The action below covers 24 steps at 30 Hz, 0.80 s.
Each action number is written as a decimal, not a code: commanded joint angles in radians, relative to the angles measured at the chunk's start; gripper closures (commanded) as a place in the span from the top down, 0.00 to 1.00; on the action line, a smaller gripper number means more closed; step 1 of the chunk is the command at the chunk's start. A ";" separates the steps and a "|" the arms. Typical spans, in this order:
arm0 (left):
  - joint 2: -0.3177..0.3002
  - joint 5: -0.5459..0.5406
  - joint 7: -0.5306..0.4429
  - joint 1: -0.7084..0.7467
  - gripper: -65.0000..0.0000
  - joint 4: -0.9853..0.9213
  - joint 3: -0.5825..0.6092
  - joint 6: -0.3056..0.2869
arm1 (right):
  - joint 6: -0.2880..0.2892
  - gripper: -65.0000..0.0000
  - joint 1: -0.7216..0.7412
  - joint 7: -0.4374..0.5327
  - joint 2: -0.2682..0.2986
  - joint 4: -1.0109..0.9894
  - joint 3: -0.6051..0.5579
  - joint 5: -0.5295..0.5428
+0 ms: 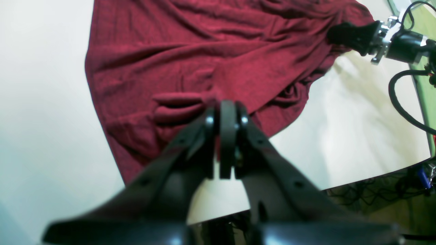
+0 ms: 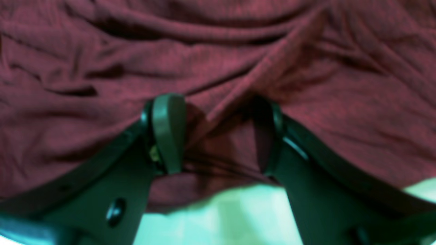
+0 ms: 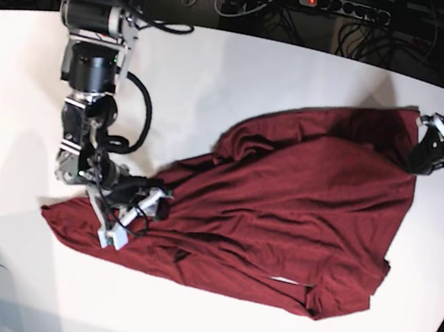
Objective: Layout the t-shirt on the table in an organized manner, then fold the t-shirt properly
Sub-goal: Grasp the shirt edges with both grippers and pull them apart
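While the dark maroon knit t-shirt (image 3: 284, 202) lies rumpled across the broad white table (image 3: 245, 76), the laying-out step looks only part done; folding has not begun. The left gripper (image 3: 425, 154) has its jaws pressed fully together at the garment's far corner, near the table's edge, seemingly pinching fabric there, though no cloth is clearly seen between the tips. The right gripper (image 2: 218, 136) stands with jaws well apart over a raised ridge of cloth at the opposite end, holding nothing yet. Next, I judge, those 2 jaws should close on that ridge, then both arms draw apart to flatten the shirt. It is bunched, with deep creases and 1 end trailing out to a narrow point.
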 commanded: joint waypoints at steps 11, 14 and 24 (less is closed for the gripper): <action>-0.014 -0.018 -0.022 -0.005 0.00 0.012 -0.009 -0.003 | 0.003 0.00 0.009 0.047 -0.001 0.020 0.004 0.023; -0.014 -0.024 -0.022 -0.005 0.00 0.014 -0.009 -0.003 | 0.003 0.00 -0.054 0.047 0.018 0.155 0.006 0.023; -0.014 -0.027 -0.022 -0.001 0.00 0.021 -0.009 -0.003 | 0.003 0.00 -0.322 -0.018 0.038 0.670 0.110 0.021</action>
